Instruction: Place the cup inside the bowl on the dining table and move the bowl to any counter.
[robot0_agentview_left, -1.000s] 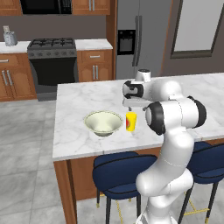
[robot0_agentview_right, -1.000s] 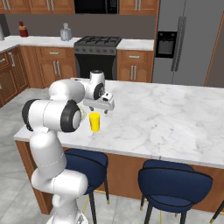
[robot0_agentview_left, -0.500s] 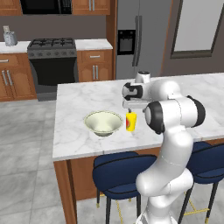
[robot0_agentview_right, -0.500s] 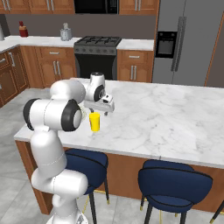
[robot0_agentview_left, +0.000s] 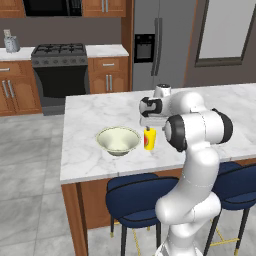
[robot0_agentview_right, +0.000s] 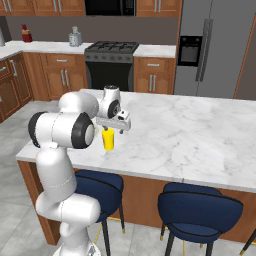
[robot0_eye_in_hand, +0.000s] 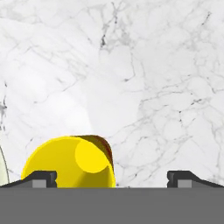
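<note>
From where I'm sitting the tool (robot0_agentview_left: 149, 126) hangs right over the cup (robot0_agentview_left: 149, 138), pointing straight down, and its jaws are spread wide with nothing between them yet. In the hand view the 2 dark fingertips (robot0_eye_in_hand: 42, 178) sit far apart at the bottom edge, and the cup (robot0_eye_in_hand: 70, 162) is off toward the left one rather than centered, so I'm not lined up clean. I can look down into the cup's yellow mouth there, with a bit of the red mark on its far side.

The cup stands upright on the dining table (robot0_agentview_left: 90, 150), which is the marble worktop with the reddish wood base. From the right base view the tool (robot0_agentview_right: 113, 127) is just above the cup (robot0_agentview_right: 108, 140), close but I can't tell if anything is touching.

The bowl (robot0_agentview_left: 118, 140) sits on the same worktop just beside the cup, on its left in the left base view, apart from it, upright. A sliver of its pale rim (robot0_eye_in_hand: 3, 168) peeks in at the left edge of the hand view.

Blue stools (robot0_agentview_left: 137, 197) are tucked under the near edge. Further back there's the counter (robot0_agentview_left: 105, 50) by the black stove (robot0_agentview_left: 59, 70), and the steel fridge (robot0_agentview_left: 157, 42).
</note>
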